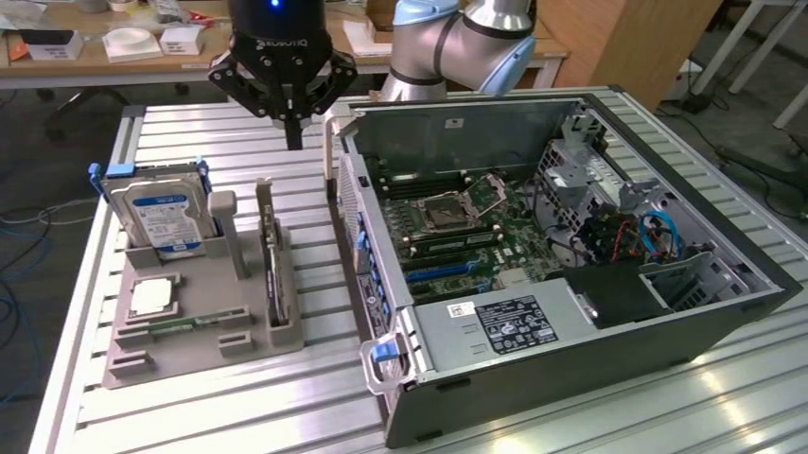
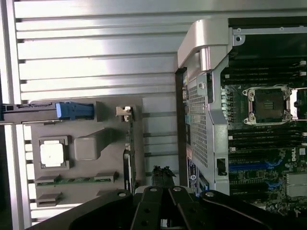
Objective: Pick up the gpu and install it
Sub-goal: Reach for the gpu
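— How does your gripper stand at this moment?

— My gripper (image 1: 294, 135) hangs with both fingers pointing straight down. The fingers are pressed together, tip against tip, so they make one narrow black point. The side links spread out above them like shoulders.

— And the arm?

— My arm (image 1: 455, 38) rises behind the gripper, toward the exterior view's right, with silver and light-blue joints bent over. In the wrist view the gripper (image 2: 163, 175) shows its black links converging to the joined tips.

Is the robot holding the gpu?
No, the gpu stands in the grey holder while the shut gripper hangs above the table, empty.
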Controlling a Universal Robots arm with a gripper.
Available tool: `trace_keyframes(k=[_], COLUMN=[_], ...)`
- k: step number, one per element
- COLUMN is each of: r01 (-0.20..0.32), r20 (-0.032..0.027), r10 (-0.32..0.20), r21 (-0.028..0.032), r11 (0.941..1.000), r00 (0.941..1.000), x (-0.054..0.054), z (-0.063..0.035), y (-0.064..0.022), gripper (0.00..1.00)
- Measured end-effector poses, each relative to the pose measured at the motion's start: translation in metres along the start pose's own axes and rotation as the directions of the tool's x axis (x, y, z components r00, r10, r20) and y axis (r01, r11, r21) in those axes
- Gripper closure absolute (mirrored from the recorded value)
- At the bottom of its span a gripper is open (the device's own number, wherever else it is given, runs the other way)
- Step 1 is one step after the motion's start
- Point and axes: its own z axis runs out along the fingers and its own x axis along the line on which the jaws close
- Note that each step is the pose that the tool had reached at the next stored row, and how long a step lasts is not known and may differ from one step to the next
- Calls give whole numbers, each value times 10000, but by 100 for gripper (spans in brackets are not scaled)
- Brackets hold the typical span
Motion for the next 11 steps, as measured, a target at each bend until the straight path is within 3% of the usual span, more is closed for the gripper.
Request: trace_keyframes(k=[11], r01=[0], r20=[0], r10=[0], r21=[1], r11=[10000], r00=[10000], x=[148], z=[-4], y=[-12], gripper=[90])
